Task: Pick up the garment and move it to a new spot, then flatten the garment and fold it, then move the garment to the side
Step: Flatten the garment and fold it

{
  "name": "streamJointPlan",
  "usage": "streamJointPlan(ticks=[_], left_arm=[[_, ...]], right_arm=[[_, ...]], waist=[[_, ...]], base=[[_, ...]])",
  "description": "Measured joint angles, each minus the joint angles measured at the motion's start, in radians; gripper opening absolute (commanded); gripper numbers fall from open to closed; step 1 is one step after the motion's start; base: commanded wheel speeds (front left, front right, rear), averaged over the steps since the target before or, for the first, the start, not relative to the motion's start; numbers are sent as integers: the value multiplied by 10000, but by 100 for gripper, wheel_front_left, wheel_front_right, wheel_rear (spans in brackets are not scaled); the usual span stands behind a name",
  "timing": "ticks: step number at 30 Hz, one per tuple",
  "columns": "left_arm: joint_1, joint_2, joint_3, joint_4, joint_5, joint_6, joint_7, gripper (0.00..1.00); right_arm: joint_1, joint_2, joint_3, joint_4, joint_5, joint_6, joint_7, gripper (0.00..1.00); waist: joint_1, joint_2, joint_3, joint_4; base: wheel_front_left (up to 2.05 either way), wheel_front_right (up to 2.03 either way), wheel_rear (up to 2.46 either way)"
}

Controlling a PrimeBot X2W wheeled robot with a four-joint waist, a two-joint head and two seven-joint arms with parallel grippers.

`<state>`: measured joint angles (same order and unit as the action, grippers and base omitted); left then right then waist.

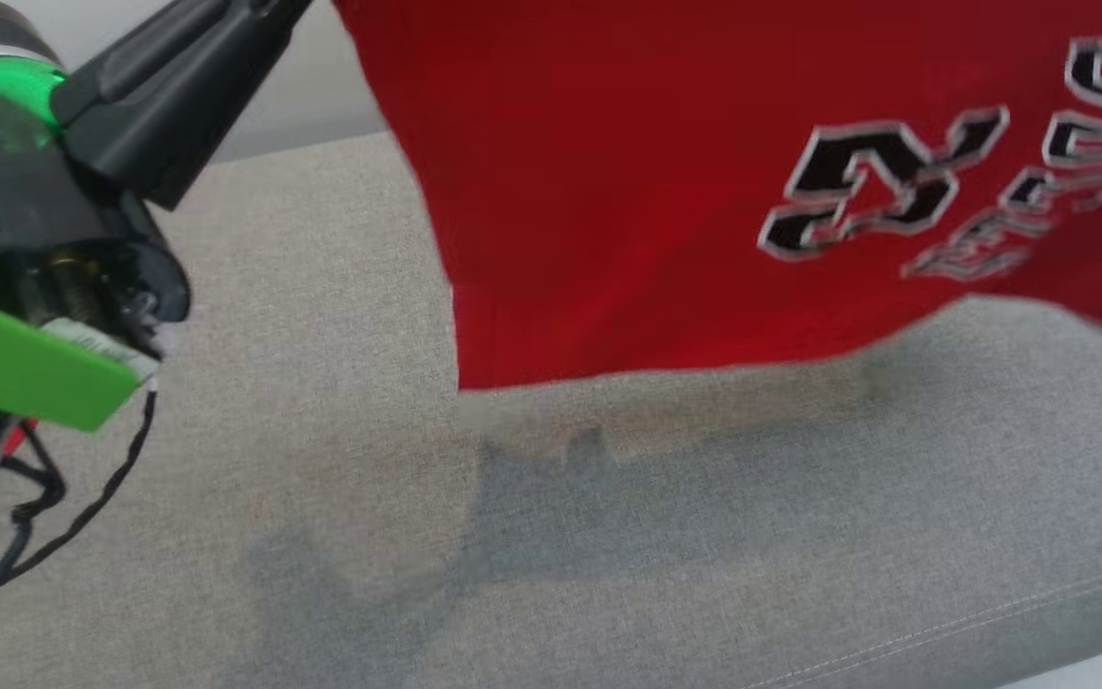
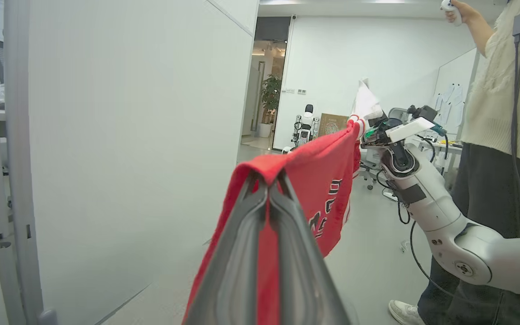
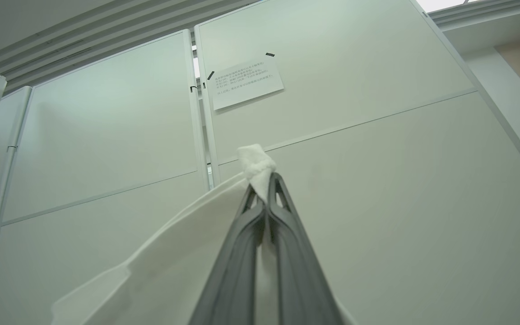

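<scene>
L tool (image 2: 266, 183) & R tool (image 3: 267, 183) both clamped on garment (image 1: 656, 191), hung over grey surface (image 1: 274, 431). Risk: R's thin corner pinch slips under tension; lands bunched.

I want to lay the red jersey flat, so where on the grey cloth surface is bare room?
The grey cloth surface is bare under the hanging red jersey, from the hem's shadow forward to the stitched seam, and also left of the jersey. It is crowded at the left edge, by the left gripper and its black cables.
</scene>
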<state>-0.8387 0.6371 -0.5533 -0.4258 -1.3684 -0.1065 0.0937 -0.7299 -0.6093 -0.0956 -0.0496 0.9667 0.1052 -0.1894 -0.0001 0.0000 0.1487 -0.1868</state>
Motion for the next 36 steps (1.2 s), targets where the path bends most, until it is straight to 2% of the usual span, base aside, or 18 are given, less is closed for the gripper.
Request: streamJointPlan(ticks=[5,8,9,12,14,16,17,18,20,22,24,27,30,32,36], left_arm=[[1,941,1016,-963,-1037,1471,711,0],[58,1185,1304,-577,-1630,2374,1110,0],[128,1294,1244,-205,-1766,2520,1321,0],[595,1392,779,1292,-2021,2483,1822,0],[853,1164,244,2318,-2010,2474,2046,0],[822,1133,-309,3062,-1277,2426,2236,0],[331,1106,-395,3561,-261,2387,2077,0],[-132,907,-148,3756,192,2385,1624,0],[-1476,535,167,3768,857,2383,1151,0],[-2724,238,382,3442,1513,2370,738,0],[-3555,263,410,2941,2324,2176,389,0],[-3787,326,385,2690,3016,1793,-161,0],[-3218,382,86,2809,3707,1392,-918,0],[-2084,430,-453,3177,3923,1237,-1197,0],[649,416,-1354,4719,4309,1313,-1914,0]], right_arm=[[418,-236,201,-1081,1156,-6,1551,0],[802,-130,727,-1020,1423,-203,2320,0],[866,88,988,-884,1526,-313,2489,0],[927,834,2031,-125,1354,-871,2918,0],[895,1358,2823,416,1058,-1208,3189,0],[593,2029,3323,913,825,-1653,3281,0],[-189,2569,3321,1241,510,-2169,3120,0],[-760,2738,3085,1300,360,-2393,2859,0],[-2101,2658,2504,1164,-228,-2412,2301,0],[-3341,2274,2263,782,-593,-2355,2073,0],[-4164,2029,2364,476,-907,-2236,1983,0],[-4339,2109,2608,445,-1024,-2151,1776,0],[-3511,2458,2966,872,-1122,-1950,1478,0],[-2322,2502,3162,1325,-1126,-1850,1375,0],[438,2704,3241,2401,-922,-1873,1189,0]], waist=[[0,0,-420,100],[0,0,-318,123],[0,0,-251,130],[0,0,61,158],[0,0,309,216],[0,0,577,321],[1,-1,843,447],[1,-1,973,516],[2,-1,1235,666],[1,0,1497,824],[1,0,1778,964],[0,0,2057,1075],[3,0,2425,1181],[3,0,2599,1211],[3,0,2749,1140]], base=[[0,0,0],[0,0,0],[0,0,0],[0,0,0],[0,0,0],[0,0,0],[0,0,0],[0,0,0],[0,0,0],[0,0,0],[0,0,0],[0,0,0],[0,0,0],[0,0,0],[0,0,0]])
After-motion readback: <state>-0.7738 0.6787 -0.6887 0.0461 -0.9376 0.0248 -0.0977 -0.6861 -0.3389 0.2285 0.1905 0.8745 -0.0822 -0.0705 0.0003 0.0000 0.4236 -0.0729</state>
